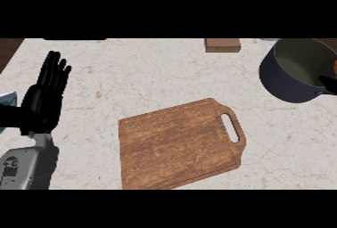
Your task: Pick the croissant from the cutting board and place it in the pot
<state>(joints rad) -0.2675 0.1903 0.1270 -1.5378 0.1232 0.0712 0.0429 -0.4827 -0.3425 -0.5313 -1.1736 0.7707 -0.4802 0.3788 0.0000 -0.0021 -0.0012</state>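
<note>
The wooden cutting board [178,144] lies at the middle of the counter with nothing on it; its handle slot points right. A dark blue pot [289,75] stands at the upper right, cut by the view's edge. A thin orange sliver [335,67], perhaps the croissant, shows over the pot's inside at the right edge. Just below it a small black shape, seemingly part of my right hand [328,83], shows at the pot's rim; the rest is out of view. At the left edge my left hand [45,95] rests open, fingers up, far from the board.
A small brown block [222,45] sits at the counter's far edge. A light blue object [5,100] peeks in at the left edge behind my left hand. Bare marble counter [151,75] lies between board and pot.
</note>
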